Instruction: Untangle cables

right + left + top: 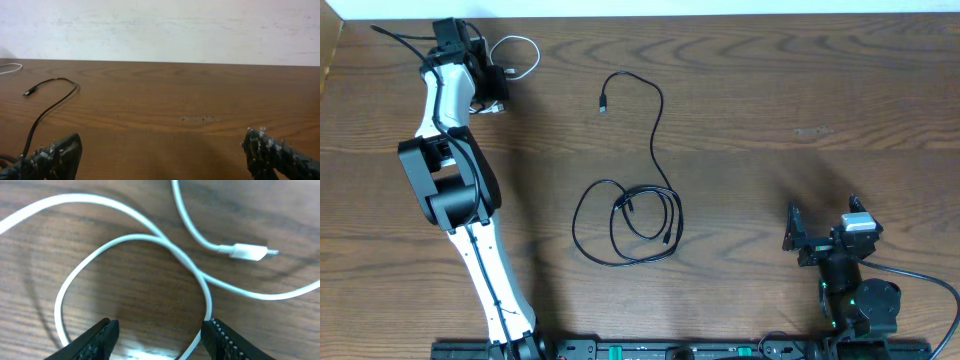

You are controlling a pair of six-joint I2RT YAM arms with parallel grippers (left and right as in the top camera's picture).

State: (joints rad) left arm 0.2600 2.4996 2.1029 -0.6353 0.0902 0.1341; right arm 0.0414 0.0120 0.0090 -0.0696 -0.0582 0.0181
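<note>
The looped cable (130, 237) is lying on the table (280, 210) between the fingers (100, 337) of the left gripper (161, 330), its curve passing just beside one fingertip, and its plug (247, 252) is resting beyond the fingertips, to the right; the coiled cables (672, 225) are sitting mid-table, well apart from both grippers. Ahead of the right gripper (162, 150), left of its fingers, one strand (57, 105) is trailing away, its bend lying farthest out.

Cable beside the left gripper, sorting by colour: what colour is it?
White cable, clearest in left wrist view.

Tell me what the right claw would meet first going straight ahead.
Ahead of the right claw the way looks free: bare table to its far edge. The black cable lies off left.
</note>
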